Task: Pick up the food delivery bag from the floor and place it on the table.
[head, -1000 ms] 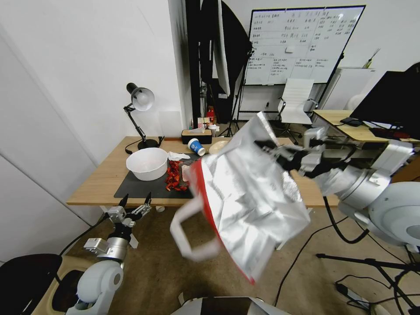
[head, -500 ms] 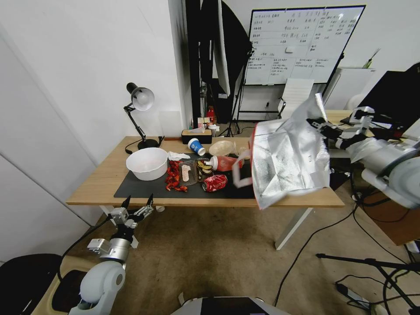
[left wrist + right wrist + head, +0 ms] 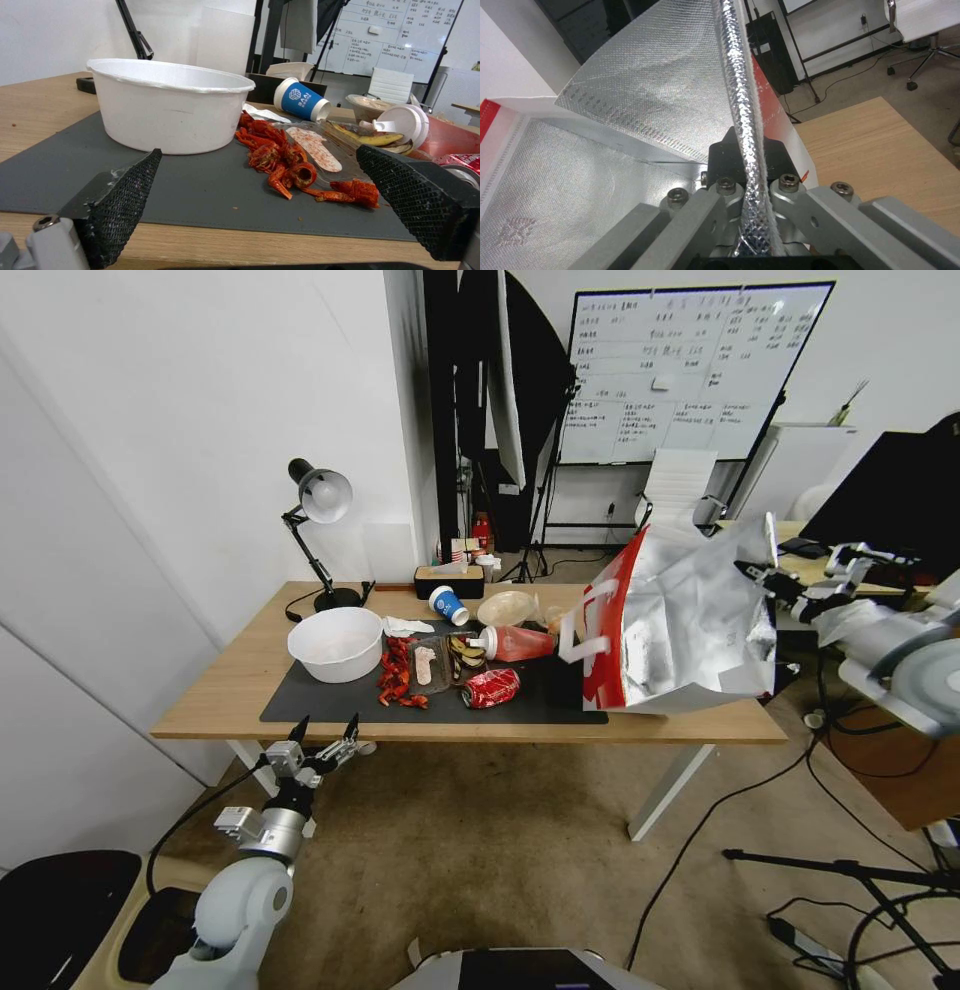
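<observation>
Nearest, low at the left below the table's front edge, the left gripper (image 3: pixel 324 733) hangs idle with its two black fingers spread wide and nothing between them. Beyond it stands the table (image 3: pixel 220 690), light wood on white legs, carrying one dark grey mat (image 3: pixel 310 698). On the mat, left to right: one white bowl (image 3: pixel 336 644), a scatter of red crayfish shells (image 3: pixel 397 673), one clear tray (image 3: pixel 430 664) and one crushed red can (image 3: pixel 491 688). Behind these lie one tipped blue paper cup (image 3: pixel 449 605) and one red bottle (image 3: pixel 510 643) on its side; one black desk lamp (image 3: pixel 322 532) stands at the far left.

The food delivery bag (image 3: pixel 690 620) rests at the table's right end, its base on the wood, standing roughly upright with its mouth toward the right, where the silver foil lining shows crinkled. One red side panel faces left, and one white strap handle droops from it toward the mat. The right gripper (image 3: pixel 771 575), reaching in from the right, is clenched on the bag's upper foil rim (image 3: pixel 744 123).
</observation>
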`<state>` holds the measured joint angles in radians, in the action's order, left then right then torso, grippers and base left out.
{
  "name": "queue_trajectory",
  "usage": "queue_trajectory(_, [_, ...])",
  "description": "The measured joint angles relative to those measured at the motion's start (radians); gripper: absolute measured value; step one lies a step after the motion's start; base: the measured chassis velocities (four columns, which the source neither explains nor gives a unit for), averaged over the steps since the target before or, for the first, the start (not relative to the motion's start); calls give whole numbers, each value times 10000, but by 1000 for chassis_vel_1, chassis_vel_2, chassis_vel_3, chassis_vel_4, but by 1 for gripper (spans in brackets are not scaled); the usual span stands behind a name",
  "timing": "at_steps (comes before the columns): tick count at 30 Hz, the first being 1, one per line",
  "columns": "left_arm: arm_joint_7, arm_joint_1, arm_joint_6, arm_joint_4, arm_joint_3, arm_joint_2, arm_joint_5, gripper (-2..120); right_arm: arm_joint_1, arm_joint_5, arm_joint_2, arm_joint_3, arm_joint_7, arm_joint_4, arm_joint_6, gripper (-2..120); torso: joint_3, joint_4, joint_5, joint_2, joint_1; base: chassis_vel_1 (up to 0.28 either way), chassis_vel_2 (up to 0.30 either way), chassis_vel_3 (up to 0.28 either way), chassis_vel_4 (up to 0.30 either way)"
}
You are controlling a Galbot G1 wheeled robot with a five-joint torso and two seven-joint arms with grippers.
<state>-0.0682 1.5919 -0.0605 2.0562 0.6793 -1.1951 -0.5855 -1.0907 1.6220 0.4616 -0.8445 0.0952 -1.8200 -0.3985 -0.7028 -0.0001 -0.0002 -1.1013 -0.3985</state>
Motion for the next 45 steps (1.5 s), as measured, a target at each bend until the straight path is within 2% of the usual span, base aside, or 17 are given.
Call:
queue_trajectory(9, [-36,-37,23,-46,-49,-47,26,100,726,-343,-42,795,-321,351,-5,1,2,1,0,3,0,0,0,0,0])
queue_trajectory(12, [-38,-23,21,-68,12,-22,18,100,783,-757,109,1002,-573,534,11,19,2,-1,3,6,1,0,0,0,0])
queue_trajectory(14, [-38,-26,21,-72,14,-16,14,100,762,-816,124,1003,-622,542,18,21,3,-2,3,6,1,0,0,0,0])
queue_trajectory(15, [-38,-37,20,-81,15,-13,7,100,726,-892,136,1003,-698,547,37,30,3,-2,3,6,1,0,0,0,0])
queue_trajectory(17, [-37,-47,20,-89,11,-12,4,100,698,-945,135,1000,-750,550,52,34,3,-1,3,7,1,0,0,0,0])
queue_trajectory(20, [-36,-73,21,-102,-6,-12,-1,100,637,-1031,86,973,-847,557,88,45,3,-1,3,7,2,0,0,0,0])
queue_trajectory(21, [-36,-73,21,-102,-6,-12,-1,100,637,-1031,86,973,-847,557,88,45,3,-1,3,7,2,0,0,0,0])
queue_trajectory(23, [-32,-111,20,-112,-22,-15,-9,100,569,-1097,11,867,-940,561,131,54,3,-1,2,7,1,0,0,0,0])
queue_trajectory(24, [-28,-135,20,-129,-31,-17,-21,100,501,-1137,-52,769,-1027,572,195,63,4,-2,1,7,3,0,0,0,0])
queue_trajectory(25, [-28,-135,20,-129,-31,-17,-21,100,501,-1137,-52,769,-1027,572,195,63,4,-2,1,7,3,0,0,0,0])
queue_trajectory(28, [-24,-137,6,-158,-33,-18,-35,100,367,-1173,-72,627,-1100,576,275,78,4,1,1,8,3,0,0,0,0])
queue_trajectory(33, [-23,-130,-12,-158,-29,-18,-49,100,296,-1171,-80,553,-1089,583,341,89,5,-1,3,8,3,0,0,0,0])
queue_trajectory(34, [-22,-127,-17,-153,-27,-18,-52,100,311,-1171,-87,552,-1081,619,377,96,5,0,3,8,3,0,0,0,0])
queue_trajectory(37, [-21,-93,-44,-131,-26,-26,-53,100,343,-1180,-125,556,-1075,746,527,100,5,0,3,9,3,0,0,0,0])
queue_trajectory(45, [-10,-32,-153,-112,-12,-58,-53,100,280,-1179,-142,526,-1141,753,563,100,5,0,2,9,3,0,0,0,0])
